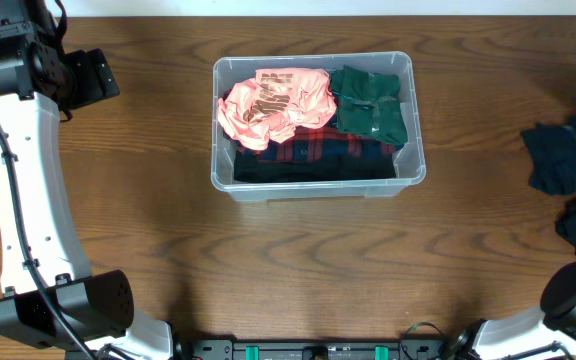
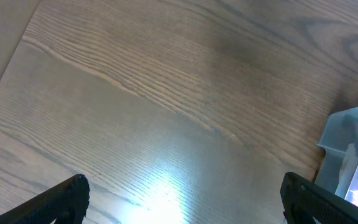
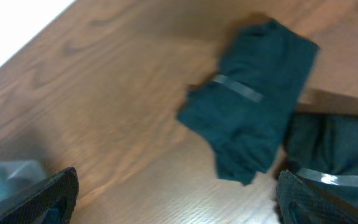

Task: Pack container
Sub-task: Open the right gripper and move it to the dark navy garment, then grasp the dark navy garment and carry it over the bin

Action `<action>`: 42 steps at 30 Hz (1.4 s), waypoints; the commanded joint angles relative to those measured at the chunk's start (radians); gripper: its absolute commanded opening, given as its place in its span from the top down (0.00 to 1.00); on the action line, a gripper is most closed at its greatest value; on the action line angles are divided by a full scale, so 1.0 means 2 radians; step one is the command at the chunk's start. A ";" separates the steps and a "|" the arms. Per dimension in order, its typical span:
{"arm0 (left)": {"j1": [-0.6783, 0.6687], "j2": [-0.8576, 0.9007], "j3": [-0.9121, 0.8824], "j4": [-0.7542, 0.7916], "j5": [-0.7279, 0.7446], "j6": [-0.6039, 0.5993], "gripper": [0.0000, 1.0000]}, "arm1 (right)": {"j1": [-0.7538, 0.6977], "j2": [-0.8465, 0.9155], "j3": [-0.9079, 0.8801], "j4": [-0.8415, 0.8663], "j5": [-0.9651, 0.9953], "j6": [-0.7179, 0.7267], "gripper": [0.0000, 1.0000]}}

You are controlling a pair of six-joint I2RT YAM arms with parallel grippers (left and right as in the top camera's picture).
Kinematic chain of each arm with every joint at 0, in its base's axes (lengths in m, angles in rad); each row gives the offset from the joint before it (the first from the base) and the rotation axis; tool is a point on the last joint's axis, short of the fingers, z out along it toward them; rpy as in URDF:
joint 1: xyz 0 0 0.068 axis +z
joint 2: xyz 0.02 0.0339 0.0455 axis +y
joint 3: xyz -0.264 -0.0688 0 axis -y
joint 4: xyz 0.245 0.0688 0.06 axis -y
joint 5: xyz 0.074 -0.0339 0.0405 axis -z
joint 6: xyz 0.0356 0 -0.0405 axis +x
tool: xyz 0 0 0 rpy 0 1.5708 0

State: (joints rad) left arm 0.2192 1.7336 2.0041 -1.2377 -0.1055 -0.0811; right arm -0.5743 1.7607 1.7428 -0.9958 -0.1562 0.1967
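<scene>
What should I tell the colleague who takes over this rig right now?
Left gripper: open, empty, over the table left of the container.
Right gripper: open, empty, over a dark folded garment at the table's right side.
Done: pink shirt, green garment and red plaid garment lie in the container.
Left: that dark garment and a second dark garment beside it lie outside; probably pack them next.

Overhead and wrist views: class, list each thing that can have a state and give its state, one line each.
container: open, no lid, partly filled.
pink shirt: crumpled, inside the container.
green garment: folded, inside the container.
dark clothes: loose on the table, outside the container.
left end effector: open, empty.
right end effector: open, empty.
</scene>
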 commanded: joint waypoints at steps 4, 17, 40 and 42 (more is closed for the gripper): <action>0.002 0.006 -0.003 -0.002 -0.006 -0.003 0.02 | -0.037 0.055 -0.024 -0.009 0.002 0.006 0.04; 0.002 0.006 -0.003 -0.002 -0.006 -0.003 0.02 | -0.047 0.157 -0.039 -0.009 0.026 0.017 0.08; 0.002 0.006 -0.003 -0.002 -0.006 -0.003 0.02 | -0.046 0.195 -0.134 0.136 0.044 0.017 0.35; 0.002 0.006 -0.003 -0.002 -0.006 -0.003 0.02 | -0.046 0.195 -0.137 0.142 0.044 0.017 0.57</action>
State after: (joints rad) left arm 0.2192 1.7336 2.0041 -1.2377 -0.1055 -0.0811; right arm -0.6636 2.1353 1.5013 -0.7174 -0.0719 0.2237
